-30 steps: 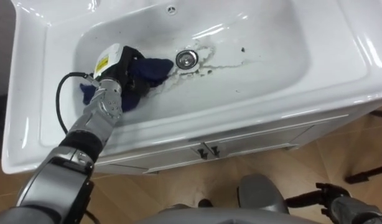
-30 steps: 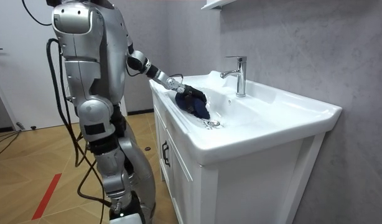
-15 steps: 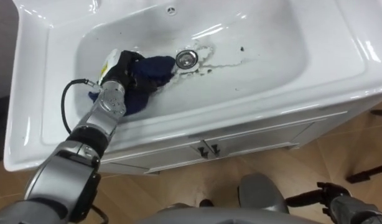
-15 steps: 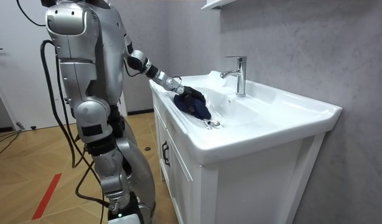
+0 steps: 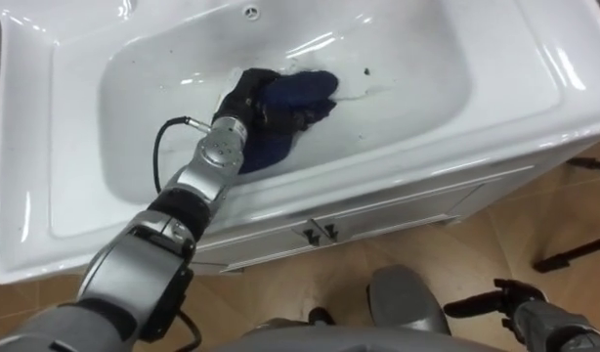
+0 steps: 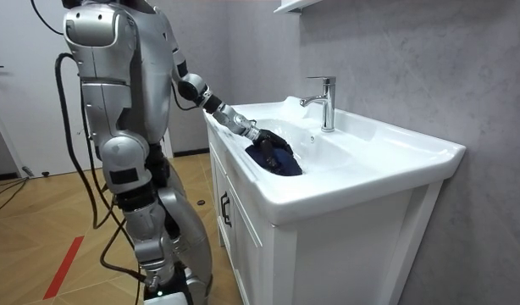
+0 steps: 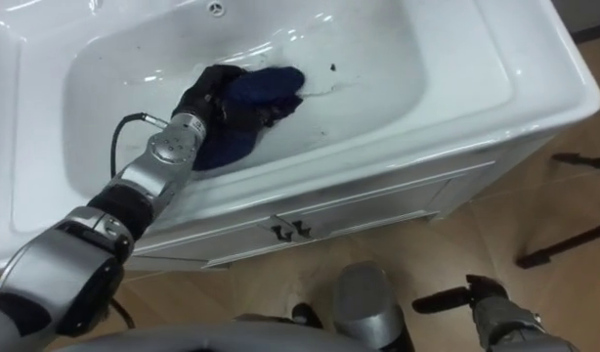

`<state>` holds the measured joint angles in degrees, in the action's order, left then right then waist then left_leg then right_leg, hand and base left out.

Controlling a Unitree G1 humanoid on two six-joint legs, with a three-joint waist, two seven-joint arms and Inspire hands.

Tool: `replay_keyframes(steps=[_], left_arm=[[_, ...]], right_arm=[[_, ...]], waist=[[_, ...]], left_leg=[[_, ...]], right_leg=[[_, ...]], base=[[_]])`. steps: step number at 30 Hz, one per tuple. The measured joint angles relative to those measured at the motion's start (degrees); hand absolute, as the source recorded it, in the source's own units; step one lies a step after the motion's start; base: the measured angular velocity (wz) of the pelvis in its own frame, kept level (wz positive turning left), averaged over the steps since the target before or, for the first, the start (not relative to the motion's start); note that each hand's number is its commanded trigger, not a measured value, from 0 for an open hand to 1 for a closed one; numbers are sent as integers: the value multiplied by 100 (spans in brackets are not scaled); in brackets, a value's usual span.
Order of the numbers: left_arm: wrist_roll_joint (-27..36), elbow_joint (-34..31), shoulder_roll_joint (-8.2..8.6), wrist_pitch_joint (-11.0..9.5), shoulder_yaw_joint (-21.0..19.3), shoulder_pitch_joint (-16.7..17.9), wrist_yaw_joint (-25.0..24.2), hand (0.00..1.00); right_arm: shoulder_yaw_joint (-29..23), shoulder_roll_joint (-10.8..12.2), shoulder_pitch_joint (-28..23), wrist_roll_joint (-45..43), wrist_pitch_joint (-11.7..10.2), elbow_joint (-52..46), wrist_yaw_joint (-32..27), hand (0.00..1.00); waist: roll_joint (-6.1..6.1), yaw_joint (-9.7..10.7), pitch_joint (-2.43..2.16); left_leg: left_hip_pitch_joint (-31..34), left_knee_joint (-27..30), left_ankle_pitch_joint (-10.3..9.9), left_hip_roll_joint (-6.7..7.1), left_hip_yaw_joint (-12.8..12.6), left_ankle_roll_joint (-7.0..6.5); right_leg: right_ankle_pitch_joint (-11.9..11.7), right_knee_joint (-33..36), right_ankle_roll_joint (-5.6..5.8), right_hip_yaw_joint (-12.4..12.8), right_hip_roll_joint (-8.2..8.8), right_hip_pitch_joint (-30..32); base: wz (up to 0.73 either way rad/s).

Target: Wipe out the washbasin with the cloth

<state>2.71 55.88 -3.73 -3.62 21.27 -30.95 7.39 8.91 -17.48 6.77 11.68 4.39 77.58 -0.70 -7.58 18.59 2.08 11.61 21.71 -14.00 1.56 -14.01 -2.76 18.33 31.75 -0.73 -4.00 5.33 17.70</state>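
Observation:
The white basin [image 5: 417, 88] is set in a white vanity. A dark blue cloth [image 5: 305, 90] lies bunched at the middle of the bowl, over the spot where the drain was showing. My left hand [image 5: 251, 96], black, rests on the cloth's left part with its fingers curled into the folds. From the room view's left, my left arm reaches out to the cloth [image 6: 277, 159] in the bowl. A dark speck [image 5: 364, 70] and a faint grimy streak [image 5: 357, 94] show just right of the cloth. My right hand [image 5: 505, 296] hangs low at the lower right, in front of the cabinet.
A chrome tap [image 6: 324, 102] stands at the basin's back rim. Below the basin, the cabinet doors carry two small handles [image 5: 316, 233]. An overflow hole [image 5: 249, 12] sits in the far wall of the bowl. I stand at the vanity's front, on wooden floor.
My left hand has pushed the cloth to the right across the bowl, covering the drain and most of the grimy trail. The eye view has also shifted a little.

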Motion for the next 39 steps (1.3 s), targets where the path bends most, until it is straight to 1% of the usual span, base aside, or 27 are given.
replay_keyframes(steps=[2,5,8,9,14,21,22,25,26,28,29,30,32,33,36,38,39], left_arm=[[5,-160,-10,-5,154,-1,-41,100],[1,-272,-9,-4,231,-2,-154,100],[0,-309,-3,-4,333,-35,-187,100],[9,-308,-4,-4,377,-57,-187,100],[136,-309,3,-58,426,-109,-178,100],[154,-487,-1,-53,498,-112,-159,100],[155,-594,3,-44,576,-113,-154,100],[161,-1058,-6,-42,856,-120,-185,100],[161,-1197,10,-43,950,-121,-188,100],[159,-1326,27,-52,1030,-122,-190,100],[149,-1390,30,-58,1037,-123,-187,100],[147,-1441,32,-58,1051,-124,-186,100],[148,-1514,36,-57,1056,-123,-187,100],[147,-1546,35,-55,1060,-123,-188,100],[119,-1805,26,-55,1069,-123,-179,100],[62,-2004,69,-84,1076,-128,-143,100],[-20,-2051,90,-132,1083,-129,-133,100]], right_arm=[[-4,1,10,-2,-8,-22,3,0],[-4,1,11,0,-33,-11,16,0],[-3,7,-17,2,-61,-1,43,0],[1,6,-20,34,-60,-2,52,0],[116,-5,-29,145,-61,6,67,0],[117,-5,-64,155,-67,-1,98,0],[121,-12,-91,155,-73,11,111,0],[126,-40,-72,195,-89,35,137,0],[160,-45,-67,214,-93,40,137,0],[241,-70,-67,256,-125,39,139,0],[276,-100,-76,272,-138,33,136,0],[312,-137,-95,274,-141,25,136,0],[352,-176,-119,275,-140,8,136,0],[365,-185,-128,278,-137,3,141,0],[455,-206,-190,360,-189,-43,157,0],[517,-241,-196,374,-232,-44,150,0],[527,-248,-197,374,-254,-42,147,0]], waist=[[-1,4,0],[2,12,4],[-8,21,8],[-21,33,15],[-79,55,50],[-72,155,61],[-70,161,63],[-116,173,71],[-157,177,65],[-165,176,72],[-202,184,74],[-235,189,87],[-312,186,91],[-328,185,91],[-332,179,92],[-328,180,95],[-318,181,102]], left_leg=[[65,4,0,-16,-57,0],[78,6,0,-30,-106,0],[79,5,0,-60,-227,0],[78,6,0,-82,-324,0],[87,6,-1,-91,-456,-1],[91,13,-1,-87,-487,0],[105,12,-2,-83,-486,-1],[180,21,-2,-84,-487,-2],[182,23,-2,-86,-487,-2],[182,23,-2,-96,-501,-2],[181,25,-3,-107,-518,-1],[181,27,-3,-118,-554,-1],[182,35,-3,-126,-607,0],[182,37,-3,-127,-615,0],[184,79,-3,-139,-626,0],[178,81,-4,-143,-642,1],[178,85,-5,-143,-646,2]], right_leg=[[2,8,-1,-36,20,52],[1,11,-1,-44,48,66],[2,2,-3,-42,44,73],[2,-3,-3,-36,42,82],[3,17,-3,69,32,157],[9,59,-10,101,32,217],[15,93,-12,121,36,255],[24,122,-11,112,41,333],[23,127,-13,157,23,340],[22,133,-18,229,-22,339],[18,123,-24,234,-30,341],[17,114,-27,233,-35,340],[23,114,-37,237,-34,345],[27,115,-41,239,-34,347],[36,128,-58,241,-34,338],[36,138,-61,245,-35,332],[36,152,-61,249,-34,338]], base=[[9],[2],[0],[0],[-8],[-4],[-4],[1],[-8],[-15],[-13],[-6],[0],[0],[-2],[0],[0]])
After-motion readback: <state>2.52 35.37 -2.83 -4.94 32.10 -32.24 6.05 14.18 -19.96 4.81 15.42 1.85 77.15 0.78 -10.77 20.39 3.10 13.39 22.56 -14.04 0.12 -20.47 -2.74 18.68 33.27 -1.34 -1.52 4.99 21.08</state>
